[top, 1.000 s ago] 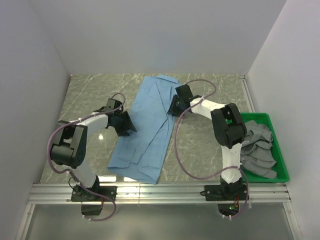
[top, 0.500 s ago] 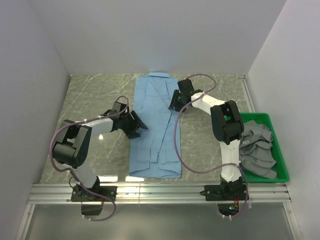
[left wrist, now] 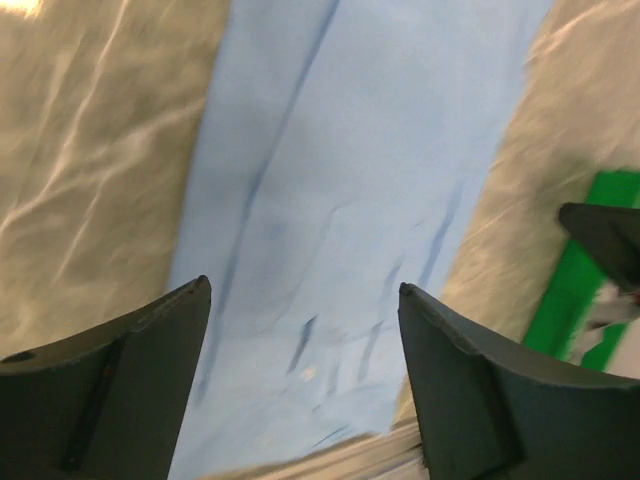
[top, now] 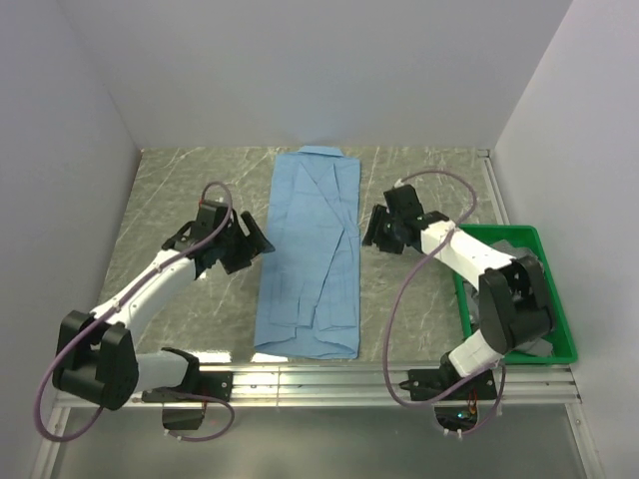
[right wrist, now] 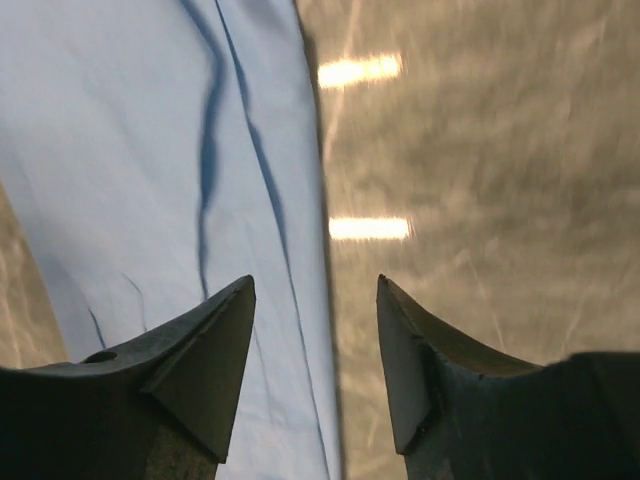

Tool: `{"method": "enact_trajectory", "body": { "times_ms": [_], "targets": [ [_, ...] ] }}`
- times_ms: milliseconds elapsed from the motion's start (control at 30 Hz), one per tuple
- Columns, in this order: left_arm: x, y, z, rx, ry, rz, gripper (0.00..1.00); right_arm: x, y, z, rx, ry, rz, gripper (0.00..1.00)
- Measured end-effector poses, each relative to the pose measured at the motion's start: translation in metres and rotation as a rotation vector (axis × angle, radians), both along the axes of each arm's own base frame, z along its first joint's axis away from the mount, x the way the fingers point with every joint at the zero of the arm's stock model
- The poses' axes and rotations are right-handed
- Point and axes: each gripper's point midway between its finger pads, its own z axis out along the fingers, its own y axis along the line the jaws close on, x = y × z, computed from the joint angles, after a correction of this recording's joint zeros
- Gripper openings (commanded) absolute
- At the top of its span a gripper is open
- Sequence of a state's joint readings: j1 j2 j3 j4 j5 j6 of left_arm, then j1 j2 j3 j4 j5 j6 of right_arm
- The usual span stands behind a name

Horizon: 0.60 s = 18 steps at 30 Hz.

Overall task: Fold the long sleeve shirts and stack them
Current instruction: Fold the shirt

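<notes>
One light blue long sleeve shirt (top: 310,259) lies flat in the middle of the table as a long narrow strip, collar at the far end, sleeves folded in over it. My left gripper (top: 258,239) hovers just off its left edge, open and empty. In the left wrist view the gripper (left wrist: 304,286) looks down on the blue cloth (left wrist: 340,200). My right gripper (top: 375,230) hangs a little off the right edge, also open and empty. Its wrist view shows the gripper (right wrist: 315,281) over the shirt's right border (right wrist: 150,150) and bare table.
A green tray (top: 509,231) holding a pile of grey clothes (top: 514,289) stands at the right near edge. White walls close in the marble table (top: 180,190) on three sides. A metal rail (top: 319,379) runs along the front.
The shirt went from lying skewed to lying straight and narrow. Both grippers let go of it, opened wider and drew back outward from its edges.
</notes>
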State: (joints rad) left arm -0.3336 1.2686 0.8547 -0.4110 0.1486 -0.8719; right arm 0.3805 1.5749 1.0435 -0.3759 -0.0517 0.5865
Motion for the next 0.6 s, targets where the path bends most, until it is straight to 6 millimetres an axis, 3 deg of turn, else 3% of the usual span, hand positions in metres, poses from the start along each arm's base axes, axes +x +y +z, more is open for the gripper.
{"method": "enact_trajectory", "body": {
  "times_ms": [100,233,300,400,600],
  "targets": [
    [-0.029,0.008,-0.024,0.038,0.075,-0.043,0.75,-0.032,0.004,-0.014,0.003,0.059,0.036,0.53],
    [-0.076,0.020,-0.065,0.085,0.247,-0.086,0.70,-0.075,0.026,-0.035,0.007,0.160,0.130,0.46],
    [-0.091,0.023,-0.074,0.094,0.296,-0.098,0.68,-0.091,0.037,-0.039,0.010,0.195,0.174,0.41],
    [-0.100,0.024,-0.080,0.093,0.323,-0.114,0.64,-0.097,0.046,-0.046,0.009,0.222,0.201,0.35],
    [-0.100,0.020,-0.089,0.083,0.352,-0.131,0.63,-0.084,0.053,-0.069,-0.027,0.291,0.198,0.31]
  ]
}}
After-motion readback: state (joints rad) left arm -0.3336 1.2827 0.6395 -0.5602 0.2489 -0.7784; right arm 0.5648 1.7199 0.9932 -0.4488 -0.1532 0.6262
